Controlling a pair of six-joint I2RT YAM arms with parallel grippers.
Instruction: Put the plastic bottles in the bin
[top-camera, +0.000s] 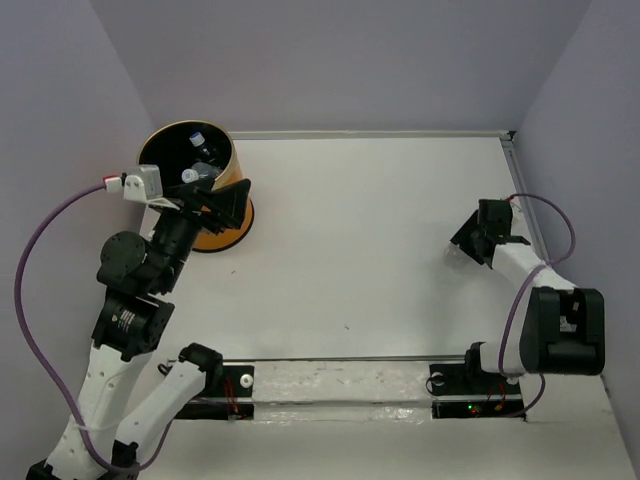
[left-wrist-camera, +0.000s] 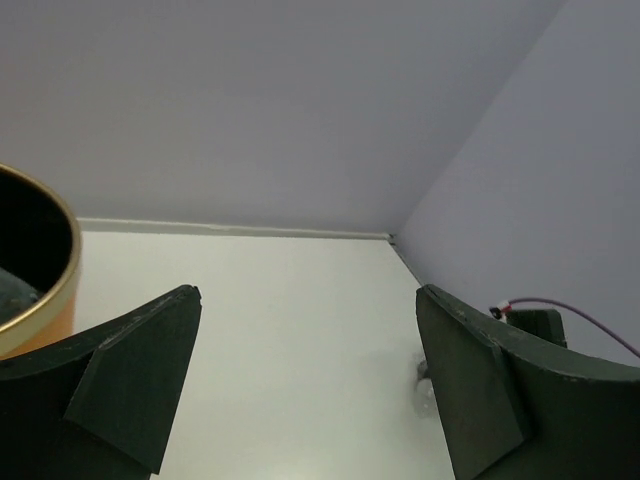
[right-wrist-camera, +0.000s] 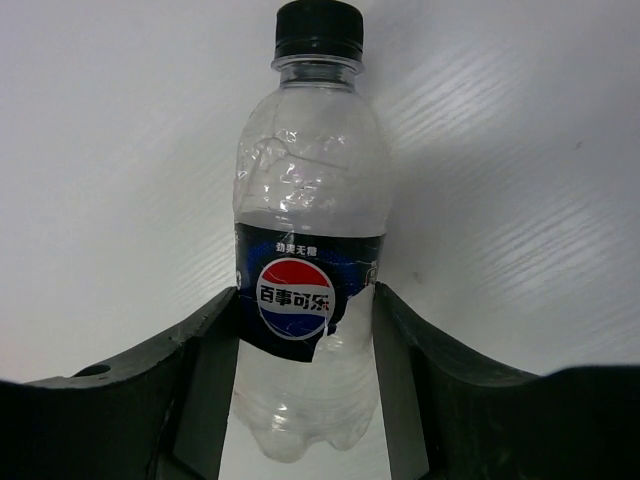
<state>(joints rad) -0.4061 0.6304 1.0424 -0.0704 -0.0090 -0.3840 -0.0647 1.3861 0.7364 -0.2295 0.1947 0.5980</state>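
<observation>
The step in hand is the pickup of the one bottle out on the table (top-camera: 350, 250). Next comes a lift, then a long carry to the far-left corner, or so I judge. The bin stands well apart from this arm, so a pass to the other arm may be needed.

There is one bin (top-camera: 235, 150), orange with a black inside, at the far left of the table.

Of the two grippers, the left gripper (left-wrist-camera: 305, 295) hangs spread wide and empty beside the bin's rim. The right gripper (right-wrist-camera: 307, 292) pinches the bottle at its label, a finger pressed to each side.

That bottle (right-wrist-camera: 310, 200) is clear with a dark cap (right-wrist-camera: 318, 28) and lies on the table near the right wall. At least two more bottles (top-camera: 195, 150) lie in the bin; a full count there I cannot tell.
</observation>
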